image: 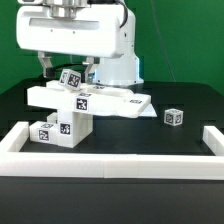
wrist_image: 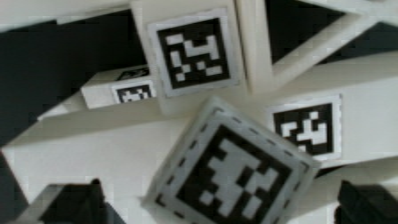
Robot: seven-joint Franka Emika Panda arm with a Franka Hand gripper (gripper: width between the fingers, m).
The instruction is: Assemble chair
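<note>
**Chair partly built, one part still loose**

You have the bulk of the chair (image: 85, 105) gathered on the left side of the black worktop (image: 190, 105), inside the white border rails (image: 110, 163). Its largest part, the open-framed backrest, lies across a stack of tagged blocky parts (image: 58, 128). It looks joined to them, though the joints themselves are hidden.

On top of the backrest a smaller tagged piece (image: 72, 78) sits tilted, directly under the gripper (image: 67, 70). The fingers (wrist_image: 80, 205) are spread wide, one on either side of that piece and apart from it in the wrist view, so nothing is gripped.

Toward the exterior view's right, well apart from the stack, one small tagged block (image: 173, 117) lies alone, not yet fitted.

I judge you to be around mid-task. The core stands, the tilted piece looks unseated, and the loose block is not yet fetched or attached.
</note>
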